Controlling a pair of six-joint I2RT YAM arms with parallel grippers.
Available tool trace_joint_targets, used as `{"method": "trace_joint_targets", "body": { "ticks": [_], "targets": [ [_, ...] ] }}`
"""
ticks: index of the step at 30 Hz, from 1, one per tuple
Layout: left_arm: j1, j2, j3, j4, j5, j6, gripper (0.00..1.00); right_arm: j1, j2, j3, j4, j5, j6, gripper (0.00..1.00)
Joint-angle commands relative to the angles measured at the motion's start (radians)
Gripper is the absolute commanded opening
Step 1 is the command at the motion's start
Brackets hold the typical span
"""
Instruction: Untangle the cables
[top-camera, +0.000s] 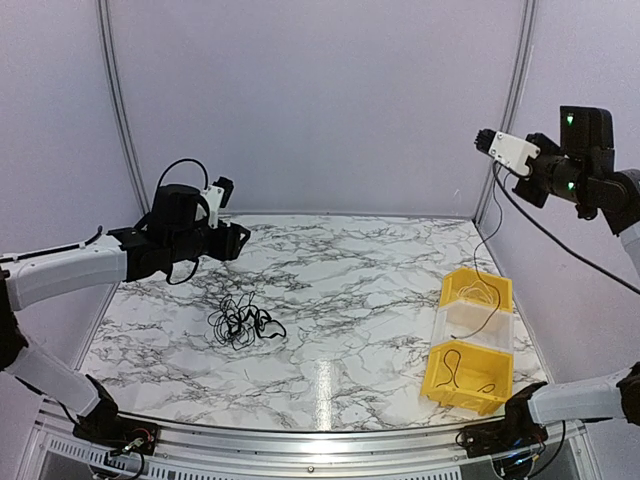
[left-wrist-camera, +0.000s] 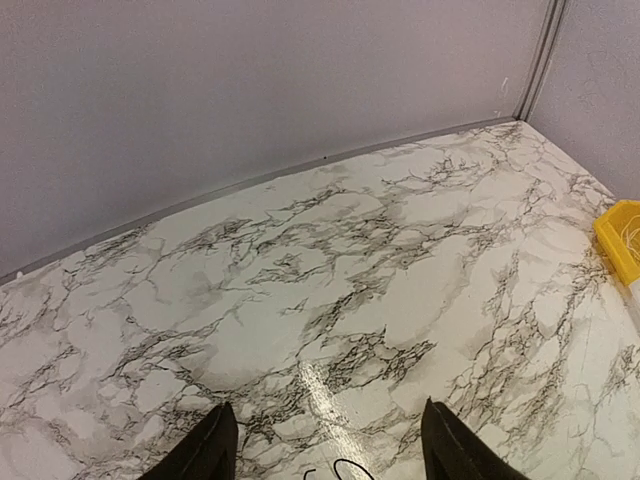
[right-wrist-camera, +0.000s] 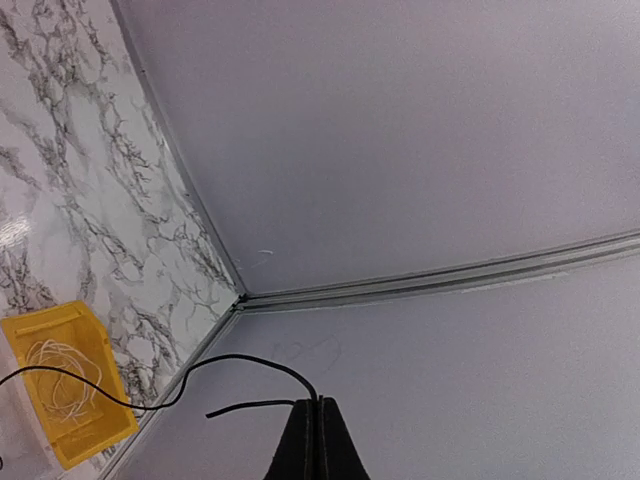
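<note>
From above, the tangle of cables (top-camera: 243, 322) lies on the table (top-camera: 350, 270), well to the left of the bin rack (top-camera: 470, 335). The left end effector (top-camera: 243, 240) hovers beyond the tangle, farther again from the rack. Its jaws are wide apart and hold nothing, probably poised to drop onto a strand. The right end effector (top-camera: 485, 143) sits high above the rack's far end, pinched shut on one black cable (top-camera: 479, 250). The cable hangs across the far yellow bin (top-camera: 480, 288). The height likely keeps the strand clear of the table.

In the left wrist view, the spread fingers (left-wrist-camera: 205, 452) frame bare marble. Only a loop of the tangle shows at the bottom edge, and the rack's yellow corner is far right.

In the right wrist view, the closed tips grip the black cable, a short end poking out. The cable trails across the far yellow bin, which holds a white coil (right-wrist-camera: 60, 372).
</note>
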Motion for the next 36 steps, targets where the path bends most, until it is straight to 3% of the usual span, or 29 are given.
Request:
{"method": "trace_joint_targets", "body": {
  "ticks": [1, 5, 17, 28, 36],
  "targets": [
    [0.002, -0.062, -0.079, 0.069, -0.066, 0.031, 0.65, -0.008, 0.040, 0.125, 0.121, 0.124, 0.015, 0.00],
    [0.002, -0.084, -0.098, 0.072, -0.066, 0.031, 0.65, -0.007, 0.049, 0.136, 0.131, 0.151, 0.011, 0.00],
    [0.002, -0.110, -0.126, 0.095, -0.108, 0.048, 0.66, -0.007, -0.081, -0.169, 0.156, 0.158, 0.059, 0.00],
    [0.002, -0.079, -0.114, 0.088, -0.096, 0.045, 0.66, -0.008, -0.009, 0.027, 0.195, 0.220, 0.036, 0.00],
    [0.002, -0.087, -0.116, 0.088, -0.094, 0.043, 0.66, -0.007, -0.022, 0.071, 0.144, 0.190, 0.067, 0.00]
  ]
}}
